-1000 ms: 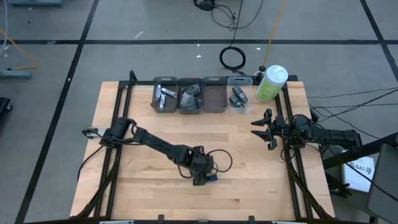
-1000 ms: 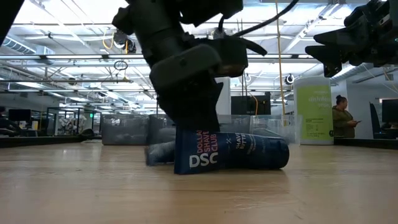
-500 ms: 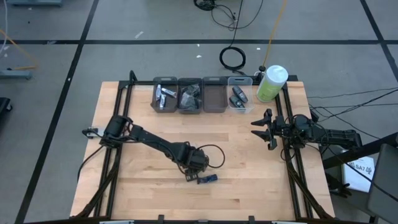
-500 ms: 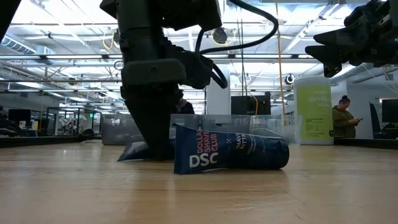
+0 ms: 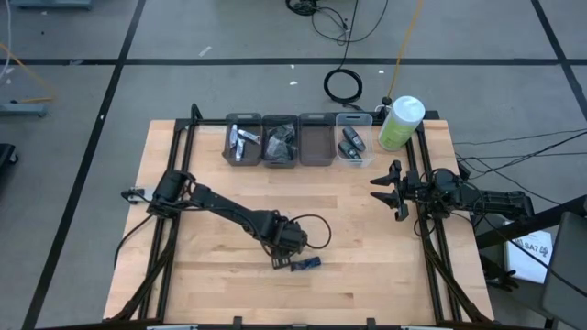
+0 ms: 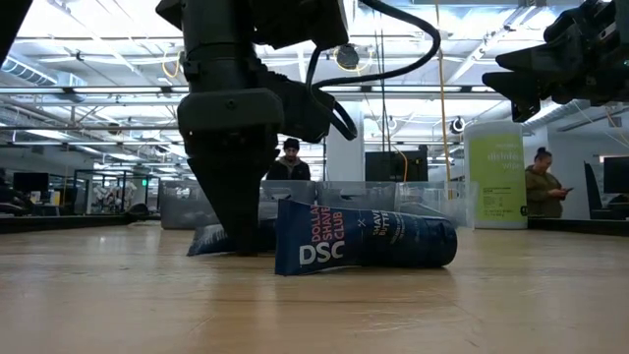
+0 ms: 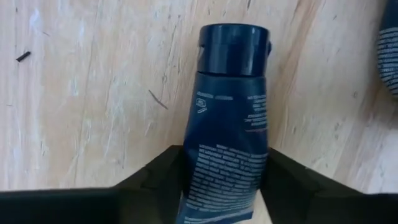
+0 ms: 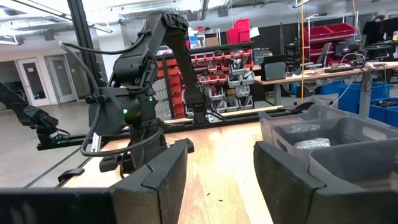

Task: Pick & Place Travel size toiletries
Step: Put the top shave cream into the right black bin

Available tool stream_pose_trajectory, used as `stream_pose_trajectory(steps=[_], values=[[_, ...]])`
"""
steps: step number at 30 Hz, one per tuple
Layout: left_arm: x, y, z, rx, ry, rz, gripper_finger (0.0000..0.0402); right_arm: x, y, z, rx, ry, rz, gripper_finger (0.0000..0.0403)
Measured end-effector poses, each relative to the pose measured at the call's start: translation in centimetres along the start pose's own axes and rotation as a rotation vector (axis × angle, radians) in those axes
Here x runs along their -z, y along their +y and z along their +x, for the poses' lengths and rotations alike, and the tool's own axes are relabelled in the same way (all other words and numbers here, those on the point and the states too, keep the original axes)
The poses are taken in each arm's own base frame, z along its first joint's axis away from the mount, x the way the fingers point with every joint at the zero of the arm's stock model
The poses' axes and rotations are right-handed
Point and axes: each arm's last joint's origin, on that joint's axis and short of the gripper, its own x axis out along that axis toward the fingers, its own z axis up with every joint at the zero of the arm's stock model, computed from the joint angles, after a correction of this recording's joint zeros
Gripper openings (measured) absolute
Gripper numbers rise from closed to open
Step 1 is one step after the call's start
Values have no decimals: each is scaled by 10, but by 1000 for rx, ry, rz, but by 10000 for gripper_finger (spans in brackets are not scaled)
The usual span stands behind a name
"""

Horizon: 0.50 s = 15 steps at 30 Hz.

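Note:
Two dark blue travel tubes lie on the wood table near its near edge. One, printed DSC, lies flat on its side; its edge shows in the left wrist view. The other tube lies just beyond it, its end sticking out past the left arm. My left gripper is down at the table, shut on this second tube. My right gripper hangs open above the table's right side, touching nothing. My left gripper pinches the tube's body, the half away from the round cap, between its two fingers. The fingers come from above, pointing down, and lie across the tube. The tube lies flat on the table.
Four small bins stand in a row along the far edge, three with small items inside. A big green bottle with a white cap stands right of them. Bare wood lies between the bins and the tubes. People stand in the room beyond the table.
My left gripper has moved toward the table's left and slightly far, away from over the DSC tube, which now shows whole and has stayed put. The second tube has slid leftward along the table with the gripper. In the last half second my left gripper moved only a little.

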Motion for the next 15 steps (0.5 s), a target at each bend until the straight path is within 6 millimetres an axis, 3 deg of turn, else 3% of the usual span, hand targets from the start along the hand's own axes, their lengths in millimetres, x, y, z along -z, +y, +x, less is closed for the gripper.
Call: stream_pose_trajectory(steps=[5,15], values=[[-2,2,0,-26,-25,20,117,0,0,0,0,0,0,177],[-11,12,-8,-80,-76,160,55,0,0,0,0,0,0,173]])
